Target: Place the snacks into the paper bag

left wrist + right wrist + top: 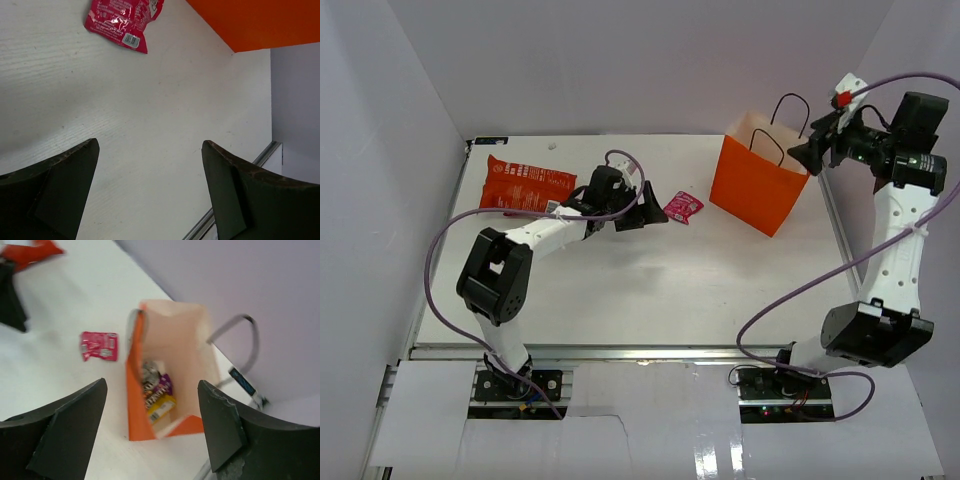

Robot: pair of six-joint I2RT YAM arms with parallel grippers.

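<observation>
— Where is the orange paper bag (pixel 757 190)?
— Upright at the far right of the table (pixel 720 290), with its mouth open and its thin loop handles (pixel 256 342) raised. The right wrist camera looks down into it.

— Anything inside?
— Three small sweets lie on the bottom. A silver-blue wrapper (pixel 149 371) touches a purple wrapper (pixel 165 383), and a yellow wrapper (pixel 161 408) lies beside them, lowest in that view.

— What is outside the bag?
— A pink wrapper (pixel 683 207) lies flat on the table just left of the bag, not touching it. The red-orange chip bag (pixel 525 186) lies flat at the far left, well apart from the paper bag.

— And the right gripper (pixel 152 430)?
— It is held high at the bag's right side, over the mouth. Its fingers are spread wide with nothing between them.

— The left gripper (pixel 653 208)?
— It is low over the table, between the chip bag and the pink wrapper. It points toward the wrapper, near it but not touching. Its fingers are also spread wide and empty. Its wrist camera shows bare table between them, the wrapper ahead and the bag's orange wall beyond.
</observation>
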